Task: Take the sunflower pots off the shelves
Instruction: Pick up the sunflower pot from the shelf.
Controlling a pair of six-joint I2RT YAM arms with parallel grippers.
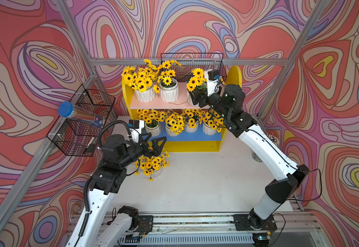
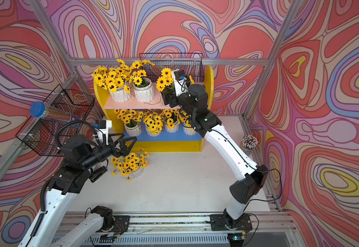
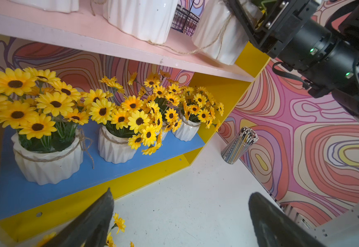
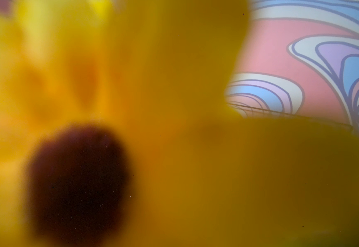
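Swirly pink-and-red walls (image 1: 195, 25), a white table (image 1: 195, 181), and at the back the yellow shelves (image 1: 235, 74). We see the left gripper (image 1: 158, 136) held well above the table in front of the unit with its fingers (image 3: 93, 222) spread wide and nothing between them. The loose pot (image 1: 158, 172) stands on the table well beneath those fingers, apart from them. Ahead of the left fingertips the blue board (image 3: 45, 192) carries four sunflower pots (image 3: 48, 169) in a row. The right gripper (image 1: 195, 96) is up at the pink board (image 1: 183, 94), fingers at the rim of the end pot (image 3: 215, 36). We cannot tell whether they clamp it or only bracket it, since the right wrist view is just yellow blur from a blossom against the lens. That pot's base looks to rest on the board. Beyond the right fingertips, two other pots (image 1: 145, 96) stand on the same board. A pencil cup (image 3: 238, 145) stands on the table, well apart from both sets of fingers.
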